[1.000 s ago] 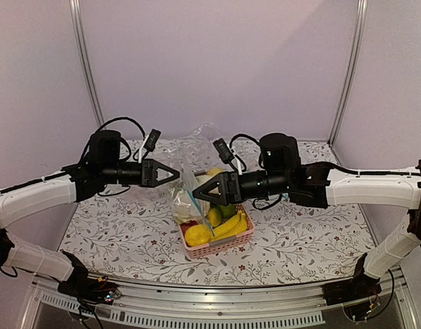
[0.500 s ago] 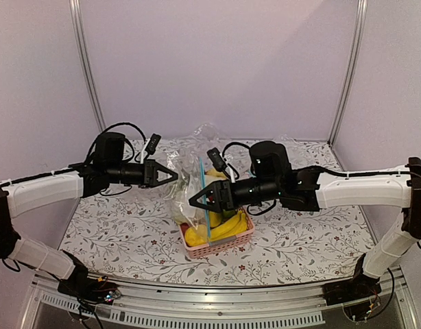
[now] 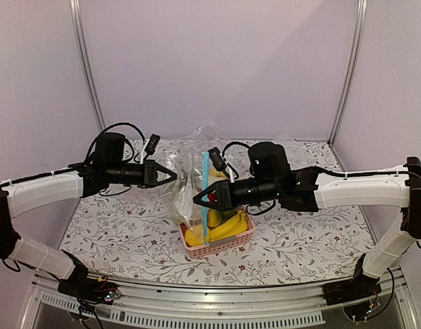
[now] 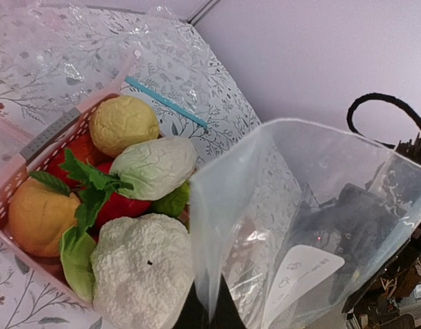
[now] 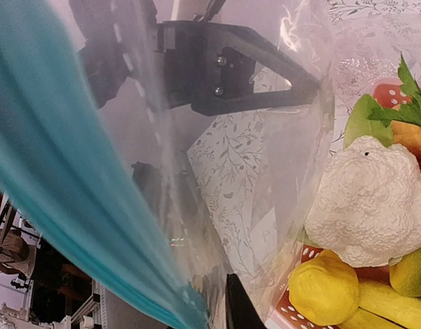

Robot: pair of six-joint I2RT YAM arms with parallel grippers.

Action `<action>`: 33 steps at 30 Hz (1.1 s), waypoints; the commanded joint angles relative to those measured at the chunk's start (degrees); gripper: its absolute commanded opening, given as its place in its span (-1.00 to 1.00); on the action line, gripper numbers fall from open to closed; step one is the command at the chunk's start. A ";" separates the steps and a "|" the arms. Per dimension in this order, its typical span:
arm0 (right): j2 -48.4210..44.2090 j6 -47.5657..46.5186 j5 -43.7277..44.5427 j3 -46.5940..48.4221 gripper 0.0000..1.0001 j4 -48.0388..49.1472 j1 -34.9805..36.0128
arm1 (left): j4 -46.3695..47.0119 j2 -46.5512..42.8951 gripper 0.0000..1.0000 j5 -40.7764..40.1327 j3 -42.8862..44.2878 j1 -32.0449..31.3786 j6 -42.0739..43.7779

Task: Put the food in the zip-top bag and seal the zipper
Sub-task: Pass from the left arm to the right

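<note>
The transparent zip-top bag (image 3: 186, 188) hangs in the air between my two grippers, above the pink basket (image 3: 227, 243). Its light-blue zipper (image 3: 205, 199) stands nearly upright. My left gripper (image 3: 171, 176) is shut on a plastic edge of the bag (image 4: 299, 226), its tips (image 4: 210, 317) pinching the film. My right gripper (image 3: 200, 200) is shut on the bag at the zipper (image 5: 73, 192); only one of its fingers (image 5: 236, 308) shows. The food lies in the basket: a yellow lemon-like fruit (image 4: 123, 125), a white oblong piece (image 4: 155, 166) and a round green fruit (image 4: 173, 202), partly covered.
The basket (image 4: 6, 195) also holds a white cauliflower (image 4: 138, 267), a banana bunch (image 3: 227, 225), a red fruit with green leaves (image 4: 94, 188) and an orange piece (image 4: 39, 216). It stands on the flower-patterned table (image 3: 114, 226), near the front middle. Lilac walls close in the back and sides.
My right gripper has shut on the bag's zipper edge and come down a little. The zipper strip has swung up to near vertical. The left gripper keeps its hold.
</note>
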 commanded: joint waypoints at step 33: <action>-2.25 -4.56 13.57 8.50 -1.00 -19.15 0.47 | -12.99 -10.27 0.61 -23.54 7.59 -19.97 0.28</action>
